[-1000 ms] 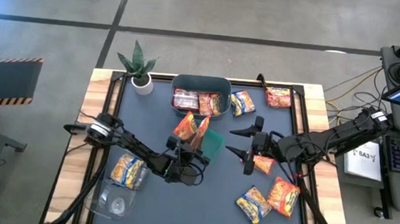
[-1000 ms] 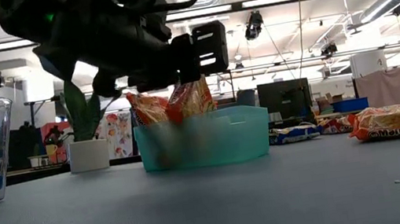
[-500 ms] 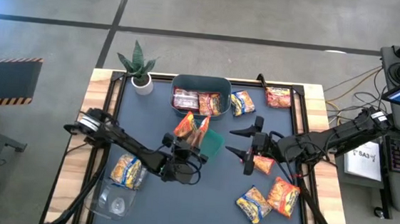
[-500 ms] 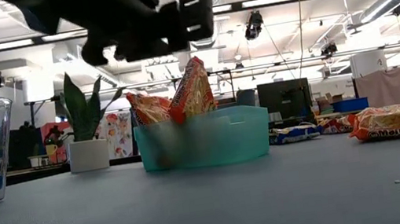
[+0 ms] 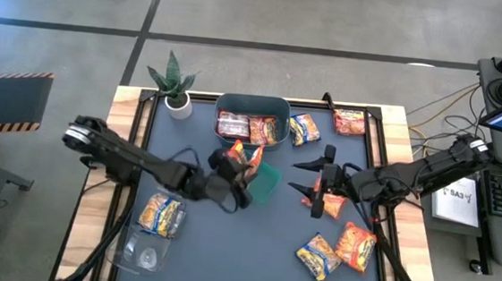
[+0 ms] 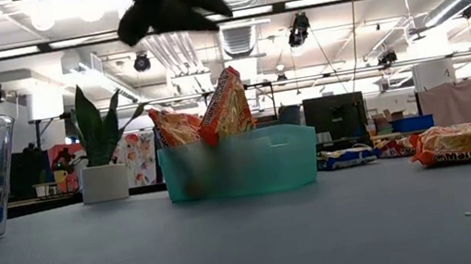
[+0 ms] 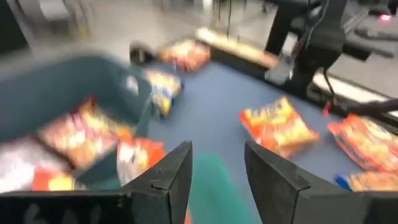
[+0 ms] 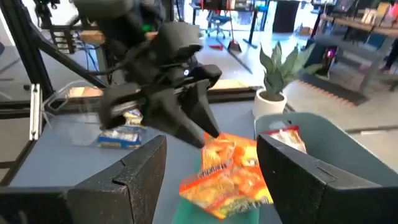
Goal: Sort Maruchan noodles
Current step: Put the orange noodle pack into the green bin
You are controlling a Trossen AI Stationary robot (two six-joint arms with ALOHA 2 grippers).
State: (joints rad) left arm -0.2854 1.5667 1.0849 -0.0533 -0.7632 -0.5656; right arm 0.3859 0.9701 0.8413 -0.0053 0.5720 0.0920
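At the left of the high view a clear tub (image 5: pixel 139 250) lies at the lower-left table corner, with one yellow-and-blue packet (image 5: pixel 161 214) at its mouth. Above it, in the upper left, stands a potted plant (image 5: pixel 176 85).

The left gripper (image 5: pixel 240 183) sits just left of centre, over the green tray (image 5: pixel 270 180). Its fingers (image 7: pixel 166 180) stand apart in the left wrist view with nothing between them: the jaws are parted and empty. Two orange packets (image 6: pixel 205 116) stand on edge in the tray, leaning together, and show above its rim in the low view.

At upper centre, the grey-teal tub (image 5: pixel 252 102) holds dark red-and-white packets (image 5: pixel 249 127). Just right of it lie another yellow packet (image 5: pixel 304 128) and a red packet (image 5: pixel 349 122).

Right of centre, the right gripper (image 5: pixel 318 187) hovers with jaws wide and empty, an orange packet (image 5: pixel 330 205) lying just beside it. At the lower right lie a yellow packet (image 5: pixel 318 255) and an orange one (image 5: pixel 356 246), touching.

The packets look light, with crinkly, slick wrapping over a stiff, brittle noodle block. A flat one is likely best pinched across a short edge or a sealed end flap, since squeezing the middle could crack the block; the upright pair could topple if nudged.
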